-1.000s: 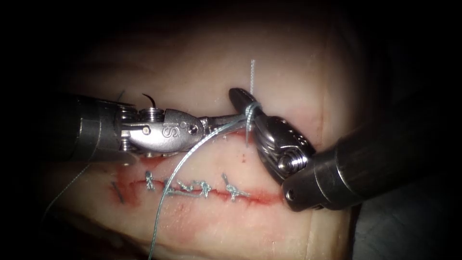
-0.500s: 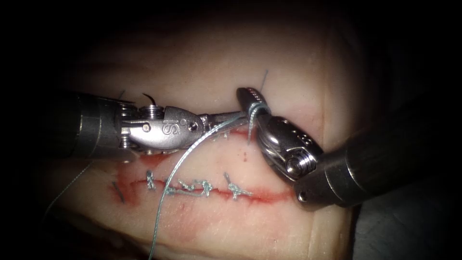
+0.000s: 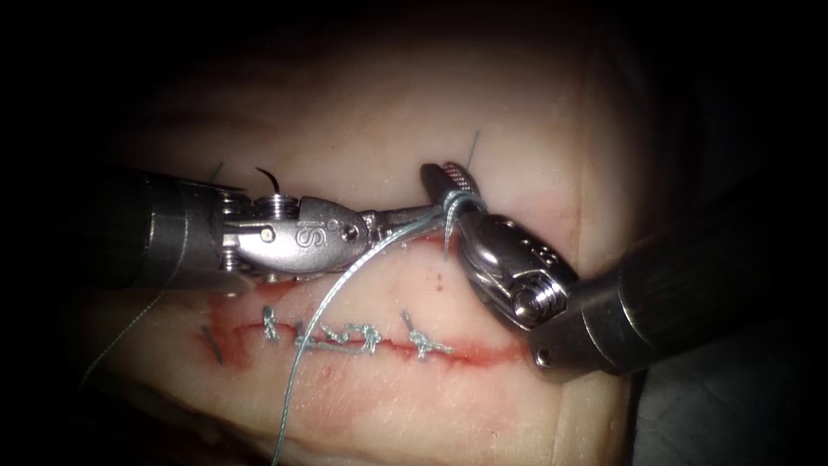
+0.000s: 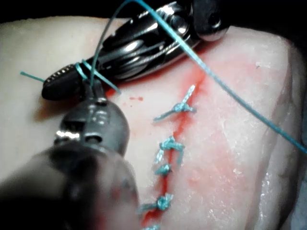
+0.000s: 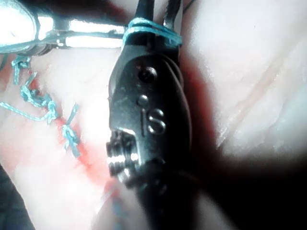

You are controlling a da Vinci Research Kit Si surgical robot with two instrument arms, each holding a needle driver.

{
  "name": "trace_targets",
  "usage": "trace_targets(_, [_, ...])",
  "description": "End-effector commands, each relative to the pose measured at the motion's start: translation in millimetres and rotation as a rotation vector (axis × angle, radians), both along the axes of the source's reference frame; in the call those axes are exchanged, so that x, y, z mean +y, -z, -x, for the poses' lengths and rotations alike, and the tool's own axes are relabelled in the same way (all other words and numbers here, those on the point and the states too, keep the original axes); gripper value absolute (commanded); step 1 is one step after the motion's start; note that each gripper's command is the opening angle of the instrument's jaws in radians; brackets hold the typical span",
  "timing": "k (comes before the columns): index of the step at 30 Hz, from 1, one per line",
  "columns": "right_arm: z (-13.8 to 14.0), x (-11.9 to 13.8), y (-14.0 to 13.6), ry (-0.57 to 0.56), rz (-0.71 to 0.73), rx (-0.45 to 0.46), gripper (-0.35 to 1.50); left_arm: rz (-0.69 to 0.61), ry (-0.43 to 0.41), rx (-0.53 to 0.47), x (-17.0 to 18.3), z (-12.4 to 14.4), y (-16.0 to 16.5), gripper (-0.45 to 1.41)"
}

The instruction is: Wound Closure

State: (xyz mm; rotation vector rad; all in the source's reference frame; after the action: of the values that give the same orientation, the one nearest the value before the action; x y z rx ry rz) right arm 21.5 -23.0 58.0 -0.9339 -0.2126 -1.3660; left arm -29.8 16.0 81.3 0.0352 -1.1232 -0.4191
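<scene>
The tissue (image 3: 517, 129) has a horizontal cut (image 3: 483, 352) closed by several knotted stitches (image 3: 345, 335). Above the cut, my left tool (image 3: 427, 210) reaches right, its thin jaws shut on the thread (image 3: 328, 298) beside the right tool's jaws. That thread is looped around my right tool (image 3: 447, 177), whose jaws stand a little open. A short thread tail (image 3: 473, 147) sticks up by their tips. From the loops the long strand runs down over the cut. The left wrist view shows the loops (image 4: 84, 72) on the right tool (image 4: 60, 81). A small dark curved tip (image 3: 269, 179) sits above the left wrist; I cannot tell whether it is the needle.
Red fluid (image 3: 233, 332) stains the tissue along the cut and under the left tool. A thin strand (image 3: 112, 345) trails off at the lower left. The tissue's right edge (image 3: 625, 406) drops off beside the right shaft.
The right tool has shifted slightly right and down with the loops on its jaws. The left tool followed a little to the right. The short tail now stands further right.
</scene>
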Motion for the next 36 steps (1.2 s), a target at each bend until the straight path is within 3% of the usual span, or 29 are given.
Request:
trace_targets(1, [-1.0,-0.3,-0.5,-0.011,-0.001,-0.015,0.39,0.001,0.0,-0.001,0.1,0.5,-0.5,-0.45])
trace_targets(10, [-0.7,-0.4,0.0,-0.103,-0.036,-0.128,0.24,-0.006,-0.001,0.006,0.2,0.3,-0.6,-0.45])
trace_targets(16, [-0.7,-0.3,0.1,-0.112,-0.04,-0.137,0.24,-0.011,0.004,0.01,0.2,0.1,-0.7,-0.45])
trace_targets(18, [-0.9,-0.3,0.2,-0.111,-0.04,-0.134,0.09,-0.011,0.004,0.01,0.2,0.2,-0.6,-0.45])
trace_targets(22, [-1.3,-0.5,0.4,-0.097,-0.019,-0.145,0.1,-0.01,0.004,0.011,0.2,0.2,-0.7,-0.45])
trace_targets(27, [-1.0,-0.6,0.4,-0.141,-0.005,-0.236,0.09,-0.01,0.006,0.011,0.2,0.3,-0.6,-0.45])
trace_targets(28, [-0.8,-0.5,0.5,-0.141,-0.001,-0.241,0.04,-0.01,0.006,0.012,0.1,0.3,-0.6,-0.45])
trace_targets(36, [0.4,0.1,0.6,-0.139,-0.004,-0.239,0.15,-0.011,0.005,0.011,0.2,0.2,-0.6,-0.45])
